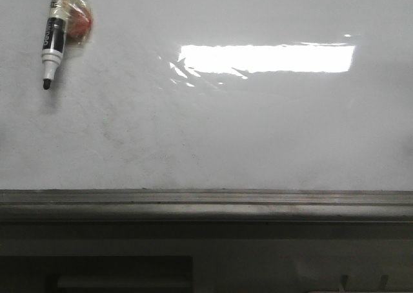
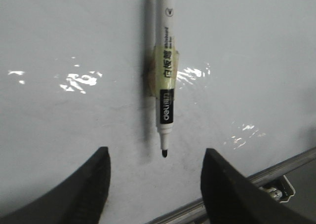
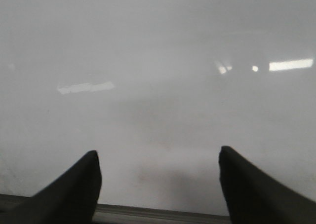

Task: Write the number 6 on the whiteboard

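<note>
A capped-off marker (image 2: 165, 81) is seen taped to the whiteboard (image 1: 258, 131), upper left in the front view. Light, rigid and slick, it is best gripped mid-barrel. Left pincer (image 2: 155, 184) and right pincer (image 3: 158, 184) are spread, empty. No 6 is drawn.

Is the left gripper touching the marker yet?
Apart. The left wrist view shows the open left gripper with both fingers clear of the marker, its tip between them.

"deli" on the marker (image 2: 166, 81) barrel
</note>
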